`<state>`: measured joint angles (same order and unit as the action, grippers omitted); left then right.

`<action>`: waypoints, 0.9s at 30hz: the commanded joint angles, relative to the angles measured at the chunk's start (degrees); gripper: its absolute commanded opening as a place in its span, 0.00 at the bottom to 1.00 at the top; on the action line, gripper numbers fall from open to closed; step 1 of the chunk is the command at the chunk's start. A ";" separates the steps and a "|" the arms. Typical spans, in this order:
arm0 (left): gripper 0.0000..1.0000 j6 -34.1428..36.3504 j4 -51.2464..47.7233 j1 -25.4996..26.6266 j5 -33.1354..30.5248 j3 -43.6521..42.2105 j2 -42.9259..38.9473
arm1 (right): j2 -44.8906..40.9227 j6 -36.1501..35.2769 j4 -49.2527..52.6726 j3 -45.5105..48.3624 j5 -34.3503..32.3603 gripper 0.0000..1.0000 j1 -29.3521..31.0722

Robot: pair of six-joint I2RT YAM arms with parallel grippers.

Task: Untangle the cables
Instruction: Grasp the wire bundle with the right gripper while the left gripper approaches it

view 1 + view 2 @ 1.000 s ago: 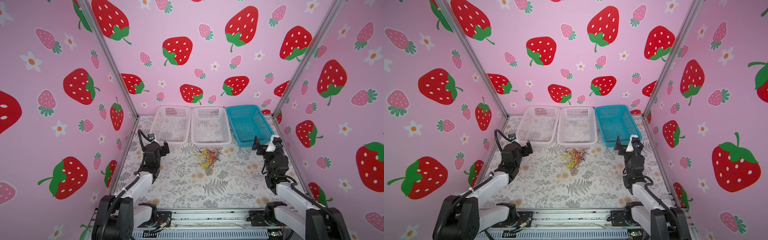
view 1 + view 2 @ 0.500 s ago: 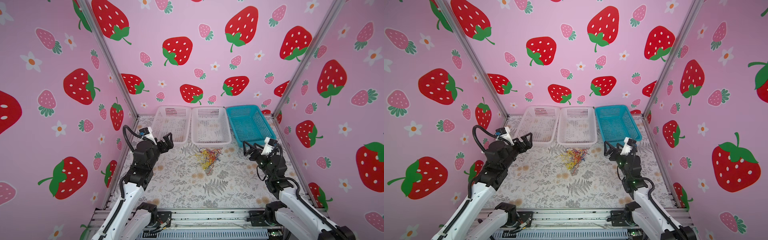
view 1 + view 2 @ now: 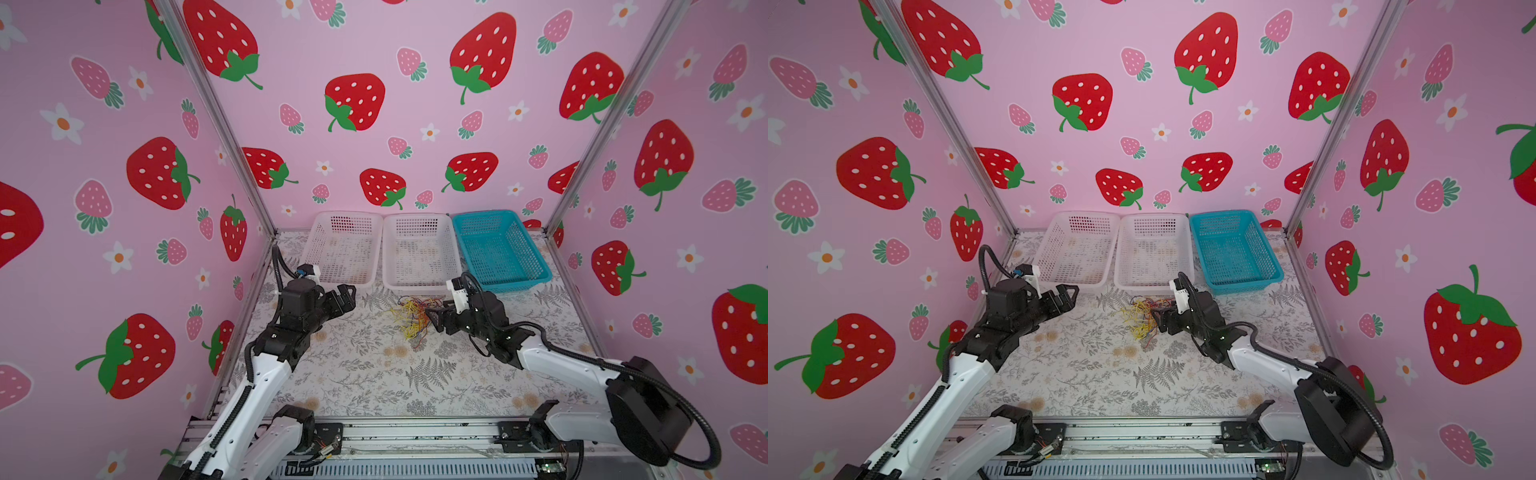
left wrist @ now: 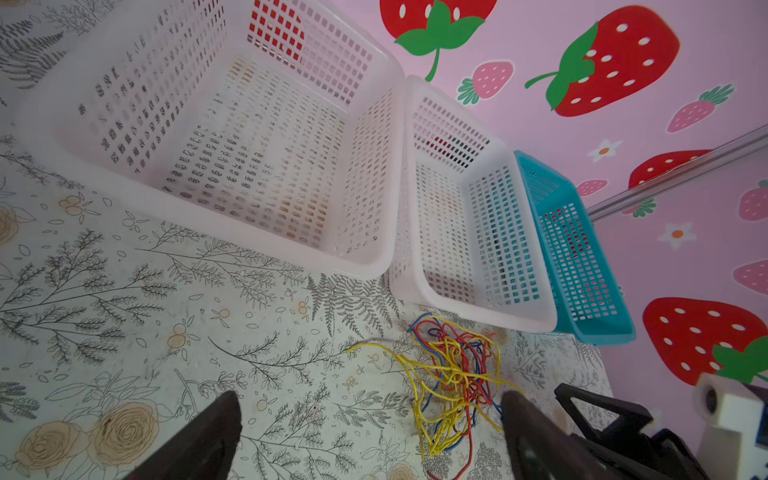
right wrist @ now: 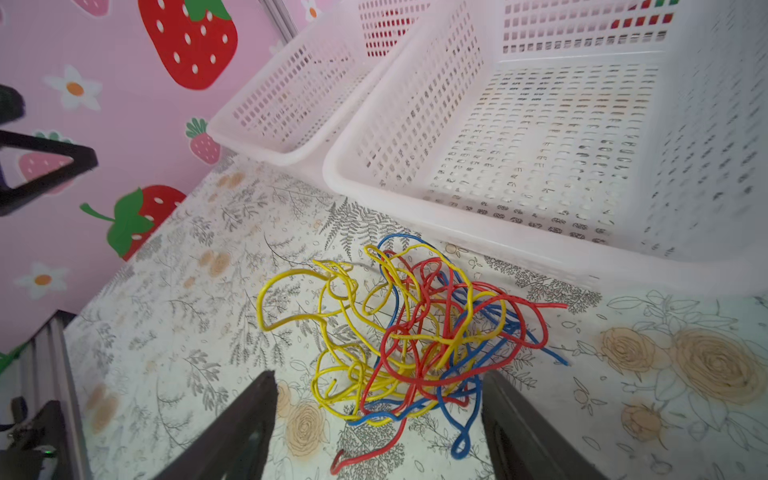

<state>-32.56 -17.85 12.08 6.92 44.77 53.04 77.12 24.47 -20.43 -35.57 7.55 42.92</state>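
Thin yellow, red and blue cables [image 3: 411, 318] lie in one knot on the floral desk [image 3: 374, 374], just before the middle white mesh basket [image 3: 419, 286] at 12 o'clock. None are separated yet.

At the knot's 3 o'clock, the right claw [image 3: 434, 319] hovers above the strands with jaws apart and nothing pinched. At 9 o'clock, well apart, the left claw [image 3: 347, 297] is wide open and empty.

A second ago both arms were folded back.
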 commanded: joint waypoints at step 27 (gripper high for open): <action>0.97 -9.25 -0.53 15.55 2.57 -7.91 -0.04 | 23.17 1.03 -7.74 -5.60 5.18 0.52 0.41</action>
<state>-37.15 -21.54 26.85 8.78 39.03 53.58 98.24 23.66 -27.62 -42.54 10.07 42.89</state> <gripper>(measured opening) 0.973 0.524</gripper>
